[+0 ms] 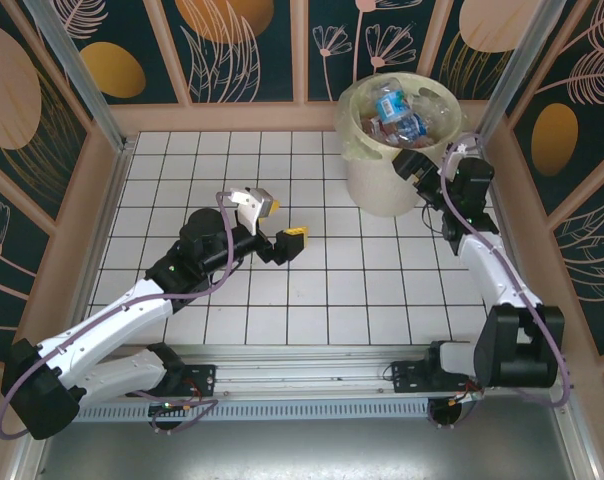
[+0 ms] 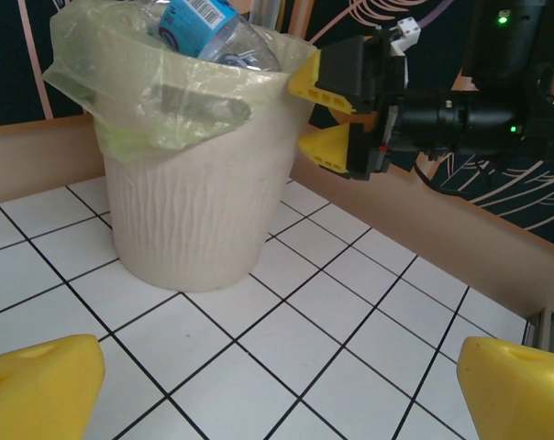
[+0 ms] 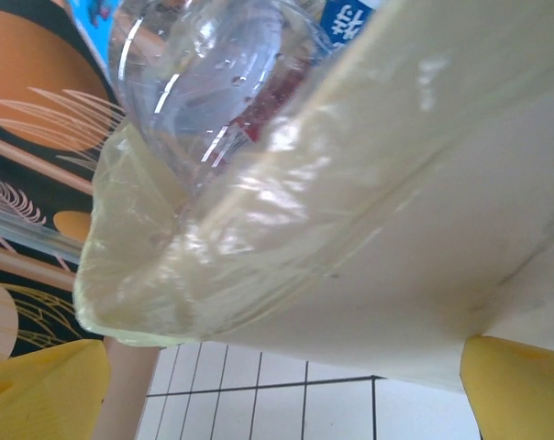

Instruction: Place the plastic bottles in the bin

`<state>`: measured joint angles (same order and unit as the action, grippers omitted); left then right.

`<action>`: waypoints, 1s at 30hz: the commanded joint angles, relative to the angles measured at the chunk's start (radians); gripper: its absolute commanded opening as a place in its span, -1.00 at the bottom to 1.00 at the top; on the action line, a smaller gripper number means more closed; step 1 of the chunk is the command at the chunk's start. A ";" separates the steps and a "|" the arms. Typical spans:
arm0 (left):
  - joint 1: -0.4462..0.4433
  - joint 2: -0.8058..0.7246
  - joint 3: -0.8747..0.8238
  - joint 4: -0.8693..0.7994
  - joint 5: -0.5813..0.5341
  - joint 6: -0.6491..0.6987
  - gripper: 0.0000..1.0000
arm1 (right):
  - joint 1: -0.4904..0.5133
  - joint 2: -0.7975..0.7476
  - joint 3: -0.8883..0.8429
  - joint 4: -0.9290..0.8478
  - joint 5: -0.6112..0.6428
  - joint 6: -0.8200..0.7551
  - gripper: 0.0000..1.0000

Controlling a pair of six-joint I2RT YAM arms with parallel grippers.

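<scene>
Hands gape wide (both empty): right hand (image 1: pixel 414 160) raised at the bin (image 1: pixel 380 185) rim, left hand (image 1: pixel 280 220) high over tiles (image 1: pixel 322 290).

I see white links, black joints and lilac cables (image 1: pixel 221 215) on my left arm (image 1: pixel 112 325) and right arm (image 1: pixel 487 265). The left gripper (image 1: pixel 280 222) and right gripper (image 2: pixel 311 112) have yellow fingertips (image 2: pixel 48 380).

The bin (image 3: pixel 424 229) is very close, tilted across the picture. A clear bag (image 3: pixel 167 275) folds over its pale rim. A clear bottle (image 3: pixel 204 64) with a blue label sticks up above it. The right gripper (image 3: pixel 279 392) has its yellow fingers (image 3: pixel 38 390) wide apart. White tiles (image 3: pixel 222 403) lie below.
</scene>
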<state>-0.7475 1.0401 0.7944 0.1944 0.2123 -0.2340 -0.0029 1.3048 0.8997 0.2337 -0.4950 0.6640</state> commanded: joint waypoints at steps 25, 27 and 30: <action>0.025 0.057 0.077 -0.023 -0.411 0.062 0.97 | -0.025 -0.170 -0.097 -0.081 0.283 -0.360 0.98; 0.052 0.059 0.073 -0.020 -0.423 0.061 0.97 | -0.026 -0.215 -0.161 -0.037 0.344 -0.384 0.98; 0.114 0.046 0.040 -0.001 -0.432 0.035 0.97 | -0.025 -0.294 -0.292 0.085 0.427 -0.375 0.98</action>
<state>-0.6773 1.0958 0.8433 0.1616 -0.1638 -0.1955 -0.0254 1.0657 0.6922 0.2169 -0.2020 0.3206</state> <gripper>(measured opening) 0.986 0.991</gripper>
